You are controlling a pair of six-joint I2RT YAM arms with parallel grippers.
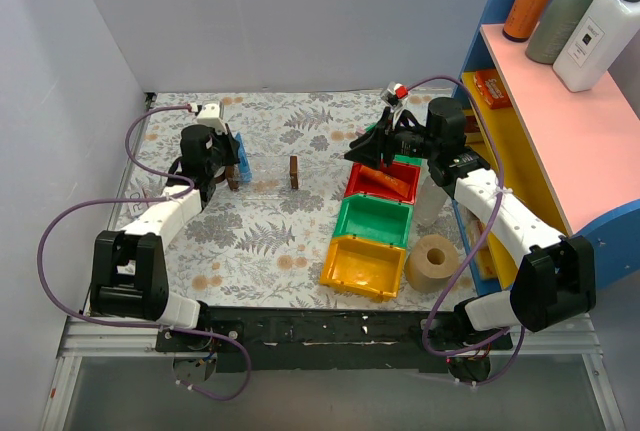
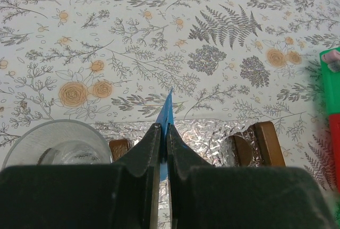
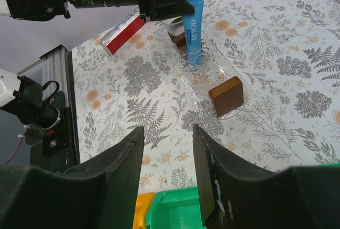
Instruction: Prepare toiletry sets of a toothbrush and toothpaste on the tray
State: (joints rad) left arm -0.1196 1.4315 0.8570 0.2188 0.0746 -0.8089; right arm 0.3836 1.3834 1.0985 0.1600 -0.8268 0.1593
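— Left gripper (image 2: 162, 129) first: how do its fingers stand?
— Pressed together on the toothpaste (image 2: 169, 107), a slim bright-blue tube. They pinch it near its top, so it hangs upright.
— And where does the tube reach?
— Its lower end dips into the tray (image 3: 204, 77), the shallow clear one, at the tray's left end. A brown end piece (image 3: 226, 95) stands at the opposite end. Whether the tube touches the tray floor, I cannot tell.
— What about the other arm?
— The right gripper (image 3: 167, 133) hovers well apart from the tray, above the red bin (image 1: 365, 191). Its fingers are partly open with nothing between them.
— Anything around it?
— A green bin (image 1: 370, 239) and a yellow bin (image 1: 355, 286) line up from the red one toward the arm bases. All of them sit on a floral table (image 1: 280, 241), as does the tray under the left gripper.
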